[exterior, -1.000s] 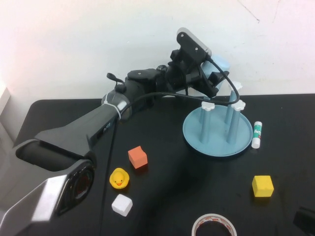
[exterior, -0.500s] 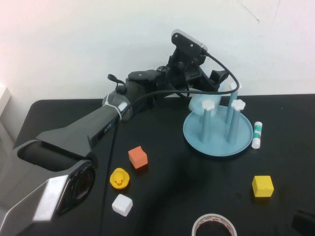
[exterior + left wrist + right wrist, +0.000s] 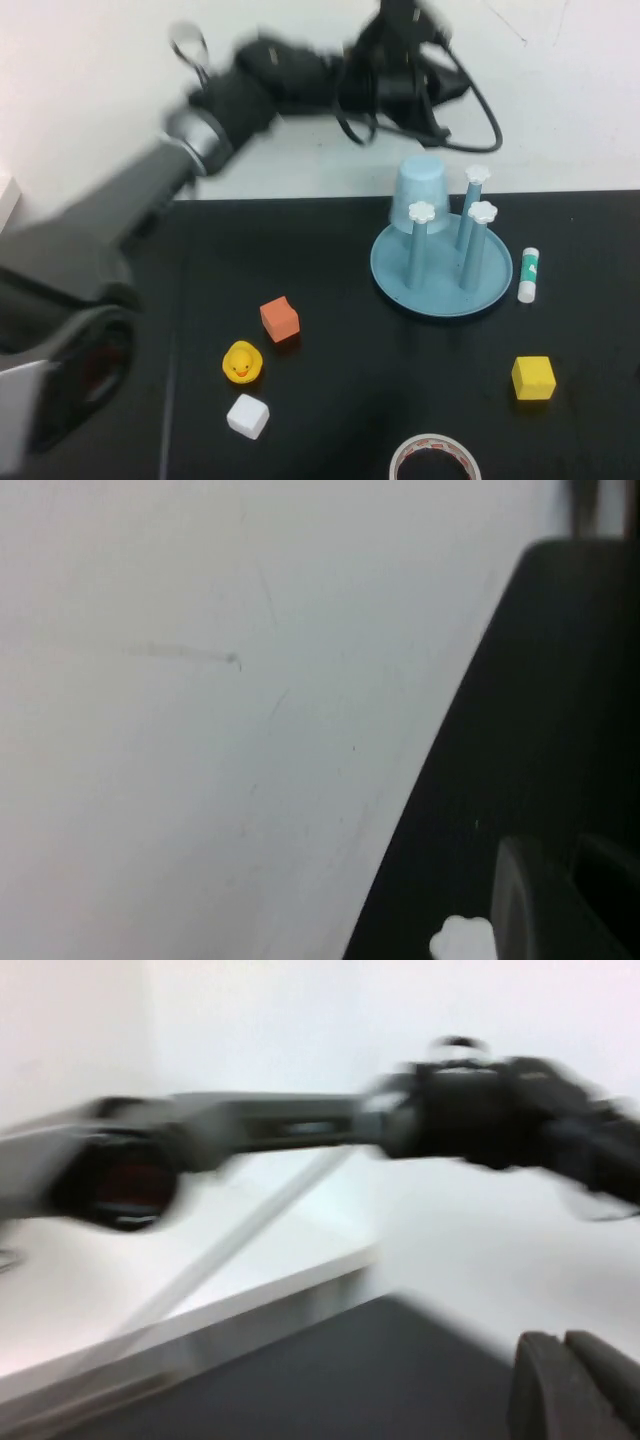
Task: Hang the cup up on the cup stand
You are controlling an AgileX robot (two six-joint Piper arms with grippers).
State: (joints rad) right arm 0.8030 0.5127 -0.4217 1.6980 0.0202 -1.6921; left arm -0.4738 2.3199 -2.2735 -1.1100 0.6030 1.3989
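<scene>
With its fingers pressed together, the right hand (image 3: 575,1385) is high up at the worktop's (image 3: 350,400) near right corner as the cup (image 3: 420,193) sits upside down over a far post of the cup stand (image 3: 441,262), the blurred left hand (image 3: 408,60), grip unclear, raised beyond.

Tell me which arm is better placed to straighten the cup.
Left, probably: the left gripper hovers above the cup on the cup stand; the right gripper, shut, sits outside the high view.
</scene>
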